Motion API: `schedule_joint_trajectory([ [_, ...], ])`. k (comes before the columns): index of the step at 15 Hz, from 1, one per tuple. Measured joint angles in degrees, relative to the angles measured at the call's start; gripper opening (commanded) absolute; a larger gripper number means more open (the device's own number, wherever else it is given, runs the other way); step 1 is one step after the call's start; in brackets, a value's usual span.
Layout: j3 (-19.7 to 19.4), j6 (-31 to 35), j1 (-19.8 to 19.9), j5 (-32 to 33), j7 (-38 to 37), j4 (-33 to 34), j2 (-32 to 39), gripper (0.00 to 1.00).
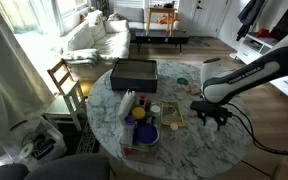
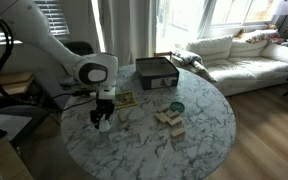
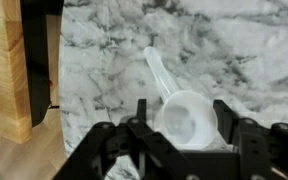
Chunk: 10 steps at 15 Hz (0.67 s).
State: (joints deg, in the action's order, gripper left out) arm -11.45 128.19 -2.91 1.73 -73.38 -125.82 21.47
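A white plastic scoop (image 3: 184, 118) lies on the marble tabletop (image 3: 234, 50), its handle (image 3: 156, 68) pointing away from me. My gripper (image 3: 182, 108) is low over it, with one finger on each side of the round bowl. The jaws are open and a thin gap shows beside the bowl. In both exterior views the gripper (image 1: 209, 118) (image 2: 102, 118) points down at a slight tilt near the table's rim; the scoop itself shows just under it in one of them.
A black box (image 1: 134, 72) (image 2: 156, 70) sits at the far side of the round table (image 1: 184, 155). Wooden blocks (image 2: 169, 120), a green lid (image 2: 176, 106), bottles and a blue bowl (image 1: 142, 133) lie around it. The table edge (image 3: 54, 60) runs close by, with the wooden floor (image 1: 64, 80) beyond.
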Motion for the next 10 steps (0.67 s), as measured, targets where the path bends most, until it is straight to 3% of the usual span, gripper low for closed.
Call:
schedule_joint_trajectory([
  [10,0.16,5.24,1.31,-2.46,-0.72,0.5,0.56,1.0],
])
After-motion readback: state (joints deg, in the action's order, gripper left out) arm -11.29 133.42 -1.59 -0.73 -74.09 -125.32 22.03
